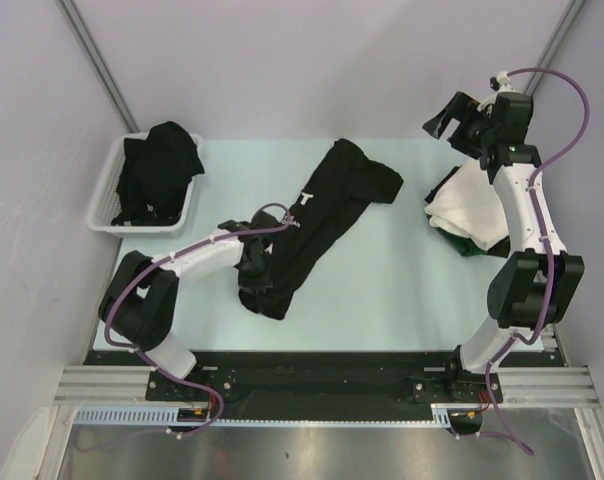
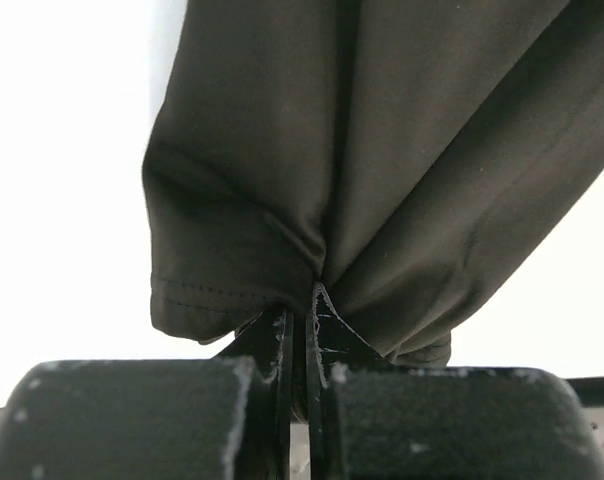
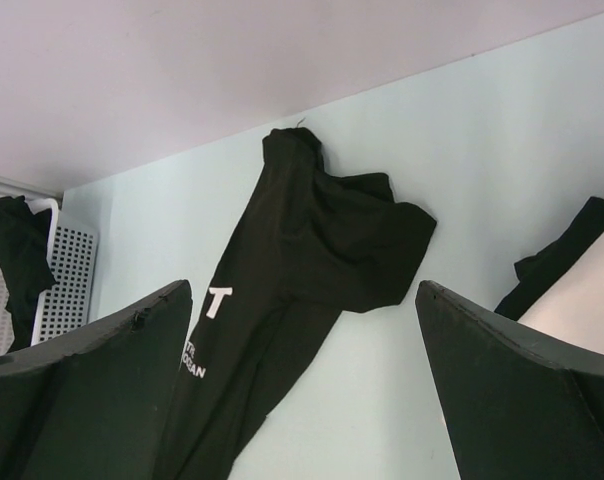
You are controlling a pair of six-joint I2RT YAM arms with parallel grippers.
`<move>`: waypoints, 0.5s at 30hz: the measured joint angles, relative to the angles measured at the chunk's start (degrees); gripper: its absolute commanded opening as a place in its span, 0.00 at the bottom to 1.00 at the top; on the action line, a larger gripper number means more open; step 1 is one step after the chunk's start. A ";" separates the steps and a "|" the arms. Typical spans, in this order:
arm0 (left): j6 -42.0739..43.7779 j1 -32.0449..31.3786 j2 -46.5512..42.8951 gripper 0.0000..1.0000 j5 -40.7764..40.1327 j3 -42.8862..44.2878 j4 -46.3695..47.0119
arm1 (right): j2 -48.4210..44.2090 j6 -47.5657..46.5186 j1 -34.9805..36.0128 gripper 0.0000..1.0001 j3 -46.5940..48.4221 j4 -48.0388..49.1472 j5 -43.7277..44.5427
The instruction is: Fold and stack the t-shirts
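Observation:
A black t-shirt with white lettering lies bunched in a long diagonal strip across the table. My left gripper is shut on its near end, and the left wrist view shows dark cloth pinched between the closed fingers of that gripper. At the far right lies a folded white t-shirt with dark green cloth under it. My right gripper hangs open and empty above the back right. In its own view this gripper looks down on the lettered shirt.
A white slotted basket stands at the back left with another black t-shirt heaped in it, also seen from the right wrist as basket. Black cloth lies beside the white shirt. Grey walls close off the back and sides.

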 measured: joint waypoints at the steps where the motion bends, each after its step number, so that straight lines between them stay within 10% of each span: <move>1: -0.28 -1.14 -0.39 0.00 0.20 -0.72 -0.20 | -0.22 0.31 0.00 1.00 -0.68 0.33 -0.09; 8: -2.27 -4.76 -3.78 0.00 0.44 -4.85 -1.97 | -0.90 0.76 0.00 1.00 -2.89 0.79 -0.26; 15: -3.80 -6.03 -8.33 0.29 0.09 -7.61 -3.61 | -0.35 0.26 1.03 1.00 -2.05 1.03 -0.98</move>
